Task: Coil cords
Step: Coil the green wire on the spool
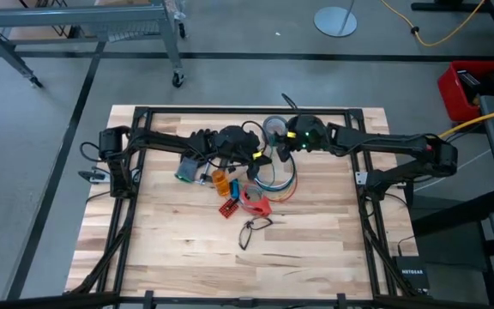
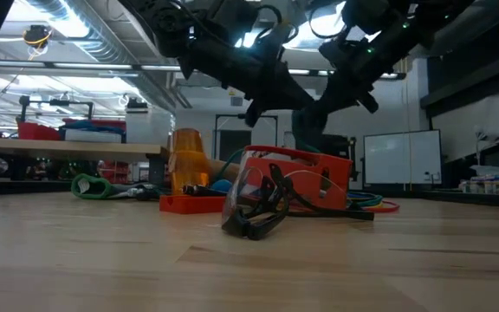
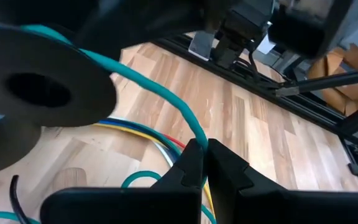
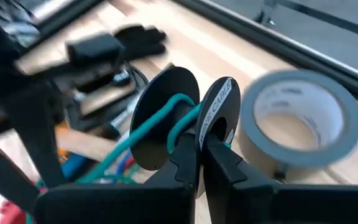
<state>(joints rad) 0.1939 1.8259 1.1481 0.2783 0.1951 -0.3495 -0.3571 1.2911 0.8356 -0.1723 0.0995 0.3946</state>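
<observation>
Holding a thin teal-green cord (image 3: 166, 102) between its closed fingers, the left gripper (image 3: 199, 163) sits near the table centre, just beside the right gripper (image 4: 199, 146). The cord runs in a slack curve from the left fingertips up to a small black plastic spool (image 4: 182, 118), so this stretch lies approx. along the line between the two grippers. On the spool the teal-green cord makes a few turns around the hub, between the two round flanges.

The right gripper, jaws closed, pinches the spool at its lower edge. The spool's axis lies roughly level; in the right wrist view one flange shows an edge label, partly readable.

The rest of the cords, a loose loop of blue, yellow, white and red thin cables (image 1: 277, 178), lies flat on the light wooden table (image 1: 316, 249) below both grippers, w/ its long side roughly across the table.

A grey roll of duct tape (image 4: 300, 121) lies flat just beside the spool, on the far side. Near the loop stand a red-orange plastic box (image 2: 297, 178) and clear safety glasses w/ dark frame (image 2: 258, 212).
</observation>
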